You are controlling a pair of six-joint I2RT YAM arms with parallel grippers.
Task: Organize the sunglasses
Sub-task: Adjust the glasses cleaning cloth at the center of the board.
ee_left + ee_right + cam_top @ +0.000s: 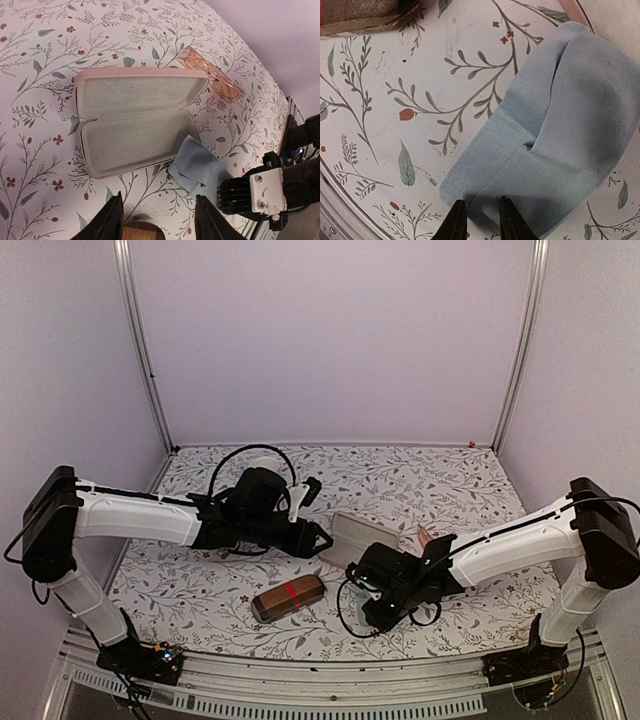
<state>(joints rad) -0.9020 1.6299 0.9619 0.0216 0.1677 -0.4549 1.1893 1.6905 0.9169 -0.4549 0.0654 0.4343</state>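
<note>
Pink case [135,105] lies open and flat on the floral table [30,170], both halves bare. Pale pinkish-tan sunglasses [214,76] rest folded on the table just beyond the case's far corner, not yet inside; the black wire-framed pair cannot be picked out in any view. Right gripper [480,222] sits low over the near edge of the blue cloth [560,125], fingers nearly together; whether they pinch the fabric cannot be told. Left gripper [160,224] hovers part open and empty above the case's near side, with the brown case [288,598] just below it. Likely risks: the thin cloth slips out of a shallow pinch, or the fingertips scrape the table instead of catching it. A dragged cloth could tug the light case, which it touches. The arms work close together, so a reach for the sunglasses may clip the other wrist.
</note>
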